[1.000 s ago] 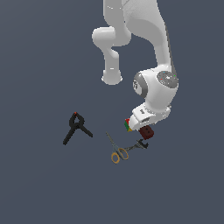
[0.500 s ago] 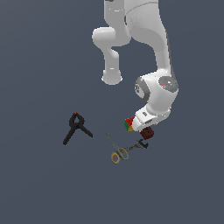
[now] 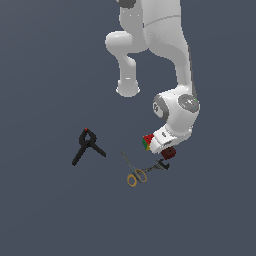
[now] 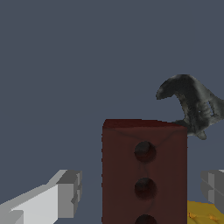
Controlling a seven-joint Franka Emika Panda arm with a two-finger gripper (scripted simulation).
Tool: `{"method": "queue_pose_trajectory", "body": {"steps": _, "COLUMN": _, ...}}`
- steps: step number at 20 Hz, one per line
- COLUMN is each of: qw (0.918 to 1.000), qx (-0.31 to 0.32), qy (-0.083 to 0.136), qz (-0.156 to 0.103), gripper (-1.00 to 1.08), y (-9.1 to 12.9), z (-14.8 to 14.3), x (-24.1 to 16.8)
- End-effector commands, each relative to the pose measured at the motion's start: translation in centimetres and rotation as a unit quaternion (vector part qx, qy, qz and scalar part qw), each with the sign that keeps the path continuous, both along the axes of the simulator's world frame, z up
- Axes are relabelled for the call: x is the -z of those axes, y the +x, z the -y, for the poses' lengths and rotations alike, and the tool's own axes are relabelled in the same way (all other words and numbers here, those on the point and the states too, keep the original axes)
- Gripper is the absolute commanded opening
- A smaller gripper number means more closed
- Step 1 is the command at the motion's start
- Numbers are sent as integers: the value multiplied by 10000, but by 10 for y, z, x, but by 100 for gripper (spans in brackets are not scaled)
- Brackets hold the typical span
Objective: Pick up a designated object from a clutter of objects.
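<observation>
The dark red-brown block (image 4: 144,170), with round holes down its face, stands between my gripper's two fingers in the wrist view. The gripper (image 4: 141,192) is open; one fingertip (image 4: 69,193) and the other (image 4: 213,186) stand apart from the block's sides with a gap on each. In the exterior view the gripper (image 3: 167,147) is low over the block (image 3: 169,154). The multicoloured cube (image 3: 147,142) sits right beside the hand, on the exterior view's left.
A small dark metal wrench (image 4: 192,105) lies just beyond the block, also in the exterior view (image 3: 161,165). Yellow-handled scissors (image 3: 134,173) lie close by; the cube's yellow face shows in the wrist view (image 4: 202,214). A black spring clamp (image 3: 86,146) lies apart on the exterior view's left.
The arm has sunk a little, bringing the hand lower over the dark red-brown block. The objects have not moved.
</observation>
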State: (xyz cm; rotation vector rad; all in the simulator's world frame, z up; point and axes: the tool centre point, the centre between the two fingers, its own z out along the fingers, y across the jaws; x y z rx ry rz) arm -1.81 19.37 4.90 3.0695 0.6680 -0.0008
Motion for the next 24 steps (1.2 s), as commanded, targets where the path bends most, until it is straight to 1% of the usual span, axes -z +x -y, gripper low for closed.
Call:
{"method": "queue_pose_trajectory", "body": {"steps": 1, "qw": 10000, "qx": -5, "qy": 1, "qz": 1, "gripper": 100, "y": 0, "z": 0, "x": 12}}
{"method": "queue_pose_trajectory", "body": {"steps": 7, "qw": 10000, "qx": -5, "qy": 1, "qz": 1, "gripper": 100, "y": 0, "z": 0, "x": 22}}
{"method": "queue_pose_trajectory", "body": {"steps": 8, "qw": 10000, "qx": -5, "qy": 1, "qz": 1, "gripper": -100, "y": 0, "z": 0, "x": 22}}
{"method": "queue_pose_trajectory", "body": {"steps": 19, "qw": 10000, "qx": -6, "qy": -3, "qz": 0, "gripper": -100, "y": 0, "z": 0, "x": 21}}
{"method": "queue_pose_trajectory", "body": {"steps": 24, "qw": 10000, "qx": -6, "qy": -3, "qz": 0, "gripper": -100, "y": 1, "z": 2, "x": 12}}
